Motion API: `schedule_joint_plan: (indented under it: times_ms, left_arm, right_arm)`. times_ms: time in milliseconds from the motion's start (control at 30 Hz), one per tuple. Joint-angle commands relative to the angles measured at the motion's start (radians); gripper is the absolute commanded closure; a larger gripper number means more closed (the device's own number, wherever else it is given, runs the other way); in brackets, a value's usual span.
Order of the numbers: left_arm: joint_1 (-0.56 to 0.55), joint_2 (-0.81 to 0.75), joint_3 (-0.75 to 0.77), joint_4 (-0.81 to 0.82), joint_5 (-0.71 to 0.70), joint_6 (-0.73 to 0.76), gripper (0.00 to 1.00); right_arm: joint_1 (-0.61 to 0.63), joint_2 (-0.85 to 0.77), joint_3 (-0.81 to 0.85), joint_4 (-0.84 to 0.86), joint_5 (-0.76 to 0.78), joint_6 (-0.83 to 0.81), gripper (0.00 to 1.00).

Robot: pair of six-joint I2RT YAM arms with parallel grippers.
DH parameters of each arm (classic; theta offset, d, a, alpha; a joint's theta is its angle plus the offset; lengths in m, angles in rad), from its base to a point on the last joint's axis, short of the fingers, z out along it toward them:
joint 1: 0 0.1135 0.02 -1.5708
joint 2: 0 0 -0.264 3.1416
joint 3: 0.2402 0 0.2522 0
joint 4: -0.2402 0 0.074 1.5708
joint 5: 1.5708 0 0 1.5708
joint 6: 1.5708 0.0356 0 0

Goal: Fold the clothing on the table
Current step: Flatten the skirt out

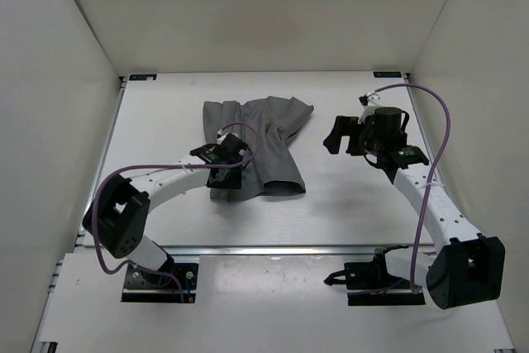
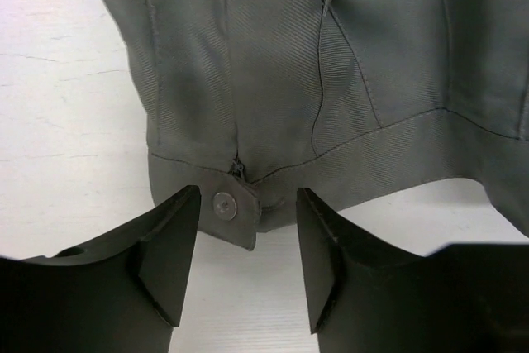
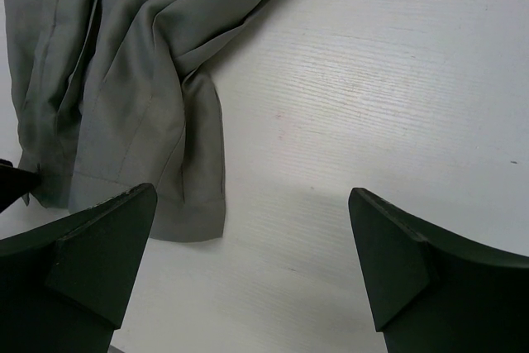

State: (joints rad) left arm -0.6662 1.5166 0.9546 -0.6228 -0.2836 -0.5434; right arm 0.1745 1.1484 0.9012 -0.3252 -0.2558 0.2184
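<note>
The grey clothing (image 1: 260, 142) lies flat on the white table (image 1: 355, 212), fanning out toward the far side. My left gripper (image 1: 223, 176) hovers at the clothing's near left edge. In the left wrist view this gripper (image 2: 248, 229) is open, and the waistband tab with a metal snap (image 2: 224, 205) sits just beyond its fingertips, ungripped. My right gripper (image 1: 337, 136) stands open to the right of the clothing, over bare table. Seen from the right wrist, the right gripper (image 3: 252, 196) holds nothing, and the clothing (image 3: 124, 64) lies to its upper left.
White walls close in the table at the left, the right and the back. A metal rail (image 1: 273, 247) runs along the near edge in front of both arm bases. A purple cable (image 1: 442, 146) loops over the right arm.
</note>
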Motion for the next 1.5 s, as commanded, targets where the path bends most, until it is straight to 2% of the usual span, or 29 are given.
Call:
schedule_joint_plan:
  times_ms: [0,67,200,267,400,433,467,500,567,600,633,700,733,767,800,833,867,900,933,967,1100,1167,1233,1333,1400,1467]
  left_arm:
    - [-0.015,0.02,0.006,0.008,-0.017,-0.029,0.4]
    - [-0.01,0.042,0.004,0.0,-0.031,-0.026,0.5]
    - [0.007,0.045,-0.014,0.014,-0.04,-0.024,0.54]
    - [0.011,0.059,-0.01,0.012,-0.039,-0.023,0.63]
    - [0.004,0.089,-0.004,0.014,-0.036,-0.012,0.71]
    - [0.004,0.09,-0.01,0.027,-0.028,-0.012,0.77]
    - [0.004,0.093,-0.008,0.037,-0.013,-0.007,0.93]
    - [0.005,0.09,-0.007,0.032,-0.002,-0.007,1.0]
    - [0.005,0.093,0.027,0.011,0.011,0.016,1.0]
    - [0.002,0.09,0.074,-0.004,0.017,0.02,1.0]
    - [0.005,0.076,0.097,-0.041,0.02,0.029,1.0]
    - [0.013,0.018,0.206,-0.093,0.047,0.04,1.0]
    - [0.025,-0.002,0.232,-0.119,0.064,0.045,1.0]
    - [0.045,-0.03,0.28,-0.149,0.108,0.049,1.0]
    - [0.056,-0.059,0.327,-0.167,0.148,0.048,1.0]
    - [0.074,-0.071,0.341,-0.182,0.164,0.054,1.0]
    - [0.082,-0.088,0.393,-0.21,0.187,0.062,1.0]
    - [0.091,-0.104,0.429,-0.225,0.195,0.06,1.0]
    - [0.097,-0.108,0.446,-0.239,0.199,0.065,1.0]
    - [0.103,-0.116,0.473,-0.255,0.211,0.069,1.0]
    - [0.132,-0.153,0.498,-0.247,0.276,0.063,1.0]
    - [0.149,-0.167,0.504,-0.233,0.279,0.059,1.0]
    - [0.162,-0.176,0.501,-0.224,0.281,0.059,1.0]
    - [0.174,-0.191,0.472,-0.23,0.302,0.065,1.0]
    - [0.177,-0.213,0.454,-0.209,0.31,0.065,1.0]
    - [0.194,-0.231,0.434,-0.196,0.32,0.053,1.0]
  right_arm:
    - [-0.009,-0.003,-0.007,0.048,-0.013,0.007,0.01]
    - [-0.01,-0.003,-0.007,0.049,-0.011,0.007,0.01]
    - [-0.017,0.001,-0.012,0.045,-0.01,0.002,0.01]
    - [-0.018,0.014,-0.016,0.031,-0.025,0.006,0.0]
    - [-0.046,0.051,-0.041,0.043,-0.12,0.03,0.01]
    - [-0.044,0.054,-0.044,0.049,-0.137,0.032,0.01]
    - [-0.043,0.063,-0.054,0.06,-0.141,0.041,0.01]
    - [-0.04,0.076,-0.059,0.075,-0.164,0.05,0.01]
    - [-0.03,0.086,-0.088,0.109,-0.18,0.071,0.01]
    - [-0.029,0.096,-0.096,0.126,-0.201,0.078,0.09]
    - [-0.02,0.108,-0.111,0.147,-0.245,0.085,0.22]
    - [-0.033,0.126,-0.139,0.204,-0.311,0.127,0.64]
    - [-0.033,0.143,-0.159,0.218,-0.354,0.142,0.99]
    - [-0.041,0.145,-0.182,0.259,-0.381,0.168,1.0]
    - [-0.044,0.158,-0.189,0.296,-0.422,0.196,0.99]
    - [-0.044,0.163,-0.215,0.316,-0.459,0.211,0.87]
    - [-0.049,0.168,-0.243,0.36,-0.473,0.251,0.79]
    - [-0.053,0.169,-0.263,0.397,-0.508,0.271,0.77]
    - [-0.056,0.178,-0.269,0.406,-0.534,0.286,0.68]
    - [-0.062,0.178,-0.294,0.446,-0.543,0.315,0.63]
    - [-0.104,0.244,-0.387,0.63,-0.681,0.479,0.57]
    - [-0.093,0.286,-0.4,0.699,-0.721,0.551,0.49]
    - [-0.069,0.318,-0.383,0.642,-0.668,0.514,0.47]
    - [0.008,0.339,-0.32,0.538,-0.525,0.44,0.38]
    - [0.028,0.373,-0.317,0.555,-0.543,0.472,0.33]
    - [0.045,0.407,-0.314,0.545,-0.527,0.478,0.33]
